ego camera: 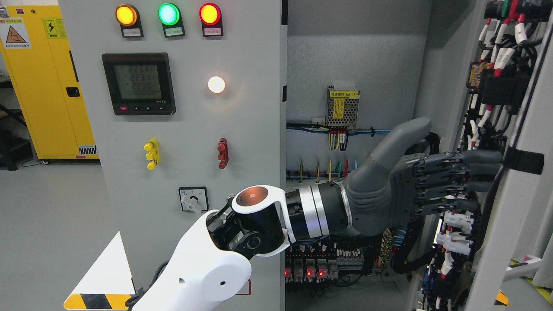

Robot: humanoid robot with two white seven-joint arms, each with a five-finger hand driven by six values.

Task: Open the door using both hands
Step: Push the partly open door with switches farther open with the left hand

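Observation:
The grey electrical cabinet has a shut left door (250, 142) carrying three lamps, a meter and switches. The right door (518, 216) stands swung open at the picture's right, its inner side covered with wiring and relays. My left arm comes in from the lower left and reaches across the open cabinet. My left hand (436, 181) is open, its fingers (475, 170) stretched out flat and touching the inner side of the right door near its edge. It grasps nothing. My right arm does not show.
The cabinet interior (350, 65) shows a small power supply (342, 108), coloured wires and a row of breakers with red lights (319, 263). A yellow storage cabinet (43, 86) stands at the far left on the grey floor.

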